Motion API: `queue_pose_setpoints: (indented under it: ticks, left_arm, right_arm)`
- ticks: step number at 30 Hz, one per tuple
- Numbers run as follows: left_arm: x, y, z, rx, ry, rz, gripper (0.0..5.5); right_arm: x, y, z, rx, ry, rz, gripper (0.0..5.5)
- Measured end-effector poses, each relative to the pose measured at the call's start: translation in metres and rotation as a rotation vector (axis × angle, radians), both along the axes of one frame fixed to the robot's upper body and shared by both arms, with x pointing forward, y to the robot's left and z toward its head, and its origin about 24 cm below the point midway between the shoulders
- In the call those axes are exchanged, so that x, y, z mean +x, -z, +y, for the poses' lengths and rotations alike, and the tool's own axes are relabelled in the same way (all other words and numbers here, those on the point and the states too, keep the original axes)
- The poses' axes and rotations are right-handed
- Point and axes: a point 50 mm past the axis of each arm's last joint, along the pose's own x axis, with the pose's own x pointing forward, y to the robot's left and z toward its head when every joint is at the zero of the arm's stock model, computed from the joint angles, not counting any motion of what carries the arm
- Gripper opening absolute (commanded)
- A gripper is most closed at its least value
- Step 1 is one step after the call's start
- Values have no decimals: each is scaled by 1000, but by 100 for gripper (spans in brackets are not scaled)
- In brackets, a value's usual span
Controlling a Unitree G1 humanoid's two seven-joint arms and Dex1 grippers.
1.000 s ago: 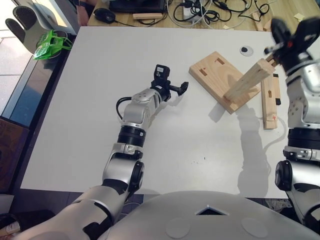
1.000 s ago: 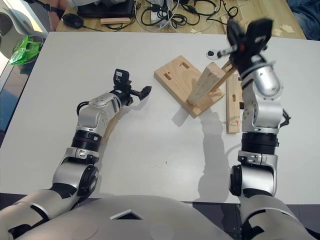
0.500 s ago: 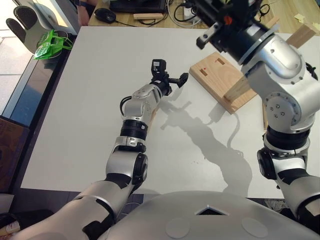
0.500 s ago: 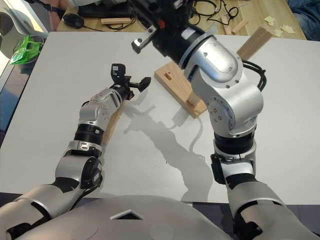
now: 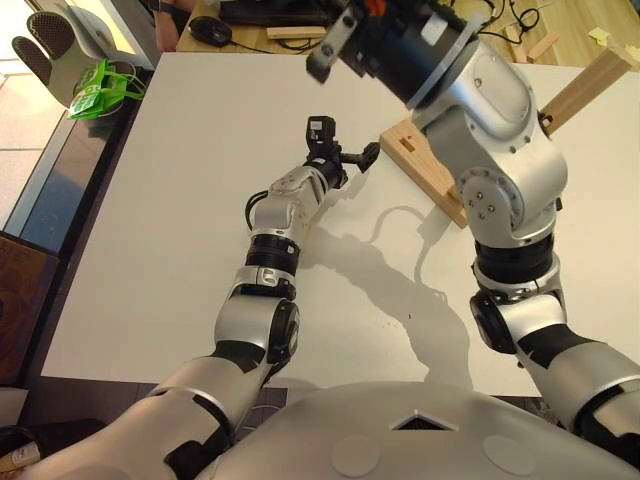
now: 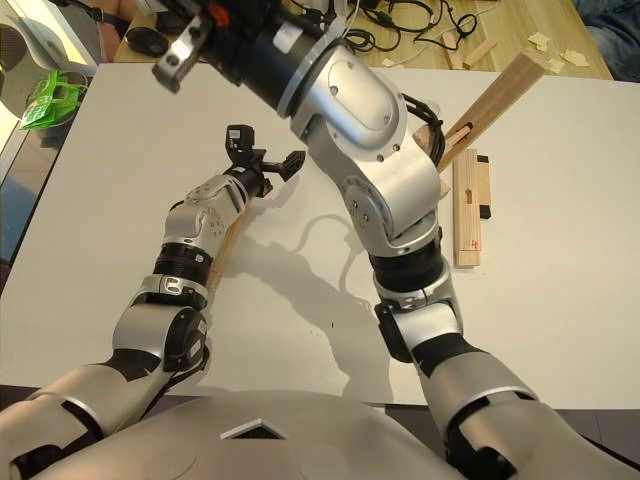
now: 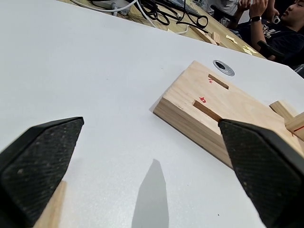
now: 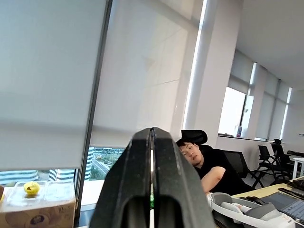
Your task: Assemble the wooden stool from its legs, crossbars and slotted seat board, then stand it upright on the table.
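Observation:
The slotted seat board [image 7: 209,107] lies flat on the white table, its red-marked slots facing up. A wooden leg [image 6: 500,95] leans out of its right end, tilted and with nothing holding it. Another wooden bar [image 6: 467,210] lies flat to the right of the board. A third wooden piece [image 6: 226,240] lies under my left forearm. My left gripper [image 5: 342,158] is open, low over the table, just left of the board and apart from it. My right arm [image 5: 490,100] is raised high across the view. My right gripper [image 8: 152,133] is shut on nothing and points out into the room.
Cables, a mouse [image 5: 208,30] and wood scraps lie on the desk beyond the table's far edge. A round grommet [image 7: 223,68] sits behind the board. A green bag [image 5: 100,88] hangs off the table's left side. The near half of the table [image 5: 400,330] is bare.
My right gripper moved away from the leaning leg, and the arm swung up and left across the view. The leg stays tilted in the board. My left gripper edged slightly toward the board.

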Motion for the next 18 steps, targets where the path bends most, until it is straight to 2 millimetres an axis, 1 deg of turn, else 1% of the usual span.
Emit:
queue_pose_setpoints:
  ticks: [2, 4, 5, 6, 9, 12, 16, 18]
  left_arm:
    - [1, -1, -1, 0, 4, -2, 525]
    - [1, -2, -1, -1, 6, -4, 525]
    - [1, -2, -1, -1, 6, -4, 525]
    - [1, -2, -1, -1, 6, -4, 525]
    - [1, -2, -2, -1, 6, -5, 525]
    - [1, -2, -4, -5, 8, -5, 525]
    - [2, -5, -9, -13, 15, -11, 525]
    - [2, -5, -9, -14, 14, -9, 525]
  right_arm:
    - [10, 4, -4, 62, 13, 64, 1]
    - [20, 11, -6, 138, 27, 174, 1]
    - [22, 14, -5, 157, 25, 192, 1]
    - [21, 15, -4, 159, 18, 177, 1]
    - [15, 12, 7, 117, -9, 42, 1]
    - [13, 8, 18, 94, -33, -27, 1]
    - [25, 16, 19, 88, 3, -12, 1]
    - [33, 18, 13, 121, 43, 54, 1]
